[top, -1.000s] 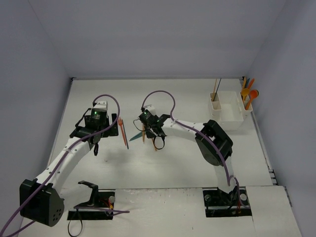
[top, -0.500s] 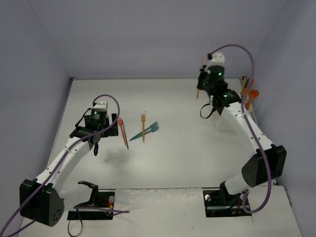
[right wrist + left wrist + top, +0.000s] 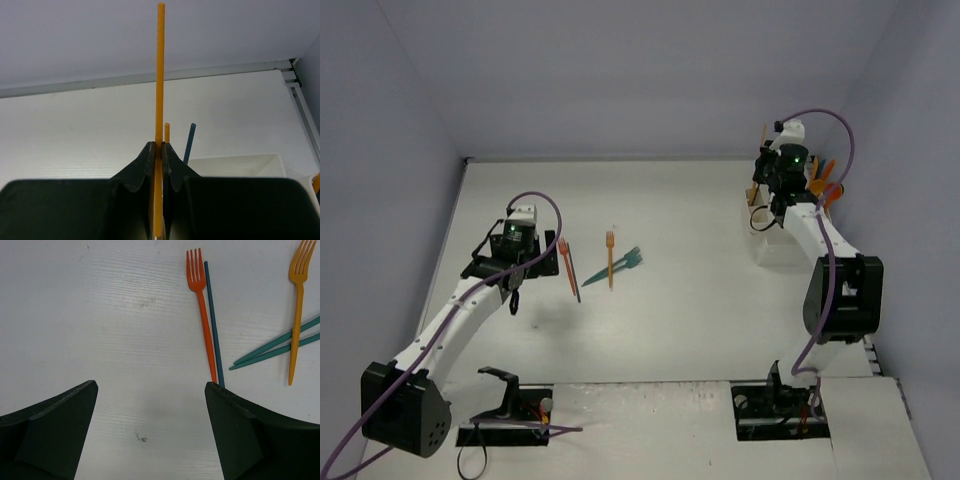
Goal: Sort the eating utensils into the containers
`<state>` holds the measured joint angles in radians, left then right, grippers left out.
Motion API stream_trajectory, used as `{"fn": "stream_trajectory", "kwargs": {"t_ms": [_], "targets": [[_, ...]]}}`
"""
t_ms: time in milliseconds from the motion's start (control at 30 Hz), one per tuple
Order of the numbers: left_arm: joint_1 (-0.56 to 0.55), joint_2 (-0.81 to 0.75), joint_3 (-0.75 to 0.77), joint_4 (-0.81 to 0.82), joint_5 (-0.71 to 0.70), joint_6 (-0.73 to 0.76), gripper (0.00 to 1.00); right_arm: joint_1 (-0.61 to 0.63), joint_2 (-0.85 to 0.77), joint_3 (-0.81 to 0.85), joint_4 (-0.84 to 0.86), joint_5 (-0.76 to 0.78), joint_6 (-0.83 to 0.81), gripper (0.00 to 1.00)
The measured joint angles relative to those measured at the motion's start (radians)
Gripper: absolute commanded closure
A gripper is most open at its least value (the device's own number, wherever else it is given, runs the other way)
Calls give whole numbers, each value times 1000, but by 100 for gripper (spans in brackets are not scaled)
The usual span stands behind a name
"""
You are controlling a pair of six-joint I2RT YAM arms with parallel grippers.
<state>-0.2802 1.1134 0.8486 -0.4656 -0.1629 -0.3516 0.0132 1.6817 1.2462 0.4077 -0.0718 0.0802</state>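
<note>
Orange utensil (image 3: 160,75) stands upright, clamped in your right hand (image 3: 159,146), long axis vertical; the white holder (image 3: 240,165) sits just below and ahead, so lower straight down.

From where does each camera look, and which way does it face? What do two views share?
Top: above and behind, looking down on the table; left arm, right arm show.
Left wrist: faces down on the table; open left gripper shows.
Right wrist: faces the back wall over the holder; right gripper shut on an orange utensil.
Shared: top and left wrist show the red-orange fork.
</note>
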Motion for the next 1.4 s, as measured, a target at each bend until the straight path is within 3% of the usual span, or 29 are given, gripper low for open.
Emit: {"fn": "stream_trajectory", "kwargs": {"t_ms": [267, 567, 900, 1167, 1400], "targets": [[0, -24, 0, 10, -16, 0, 13, -7, 58, -41, 115, -4, -5, 97], [0, -27, 0, 15, -17, 0, 13, -7, 44, -165, 172, 2, -4, 69], [-12, -30, 0, -26, 31, -106, 15, 7, -296, -206, 54, 4, -7, 61], [-163, 28, 65, -98, 8, -282, 25, 36, -611, -223, -113, -16, 33, 58], [-251, 218, 145, -120, -35, -422, 52, 70, -787, -321, -265, -44, 104, 57]]}}
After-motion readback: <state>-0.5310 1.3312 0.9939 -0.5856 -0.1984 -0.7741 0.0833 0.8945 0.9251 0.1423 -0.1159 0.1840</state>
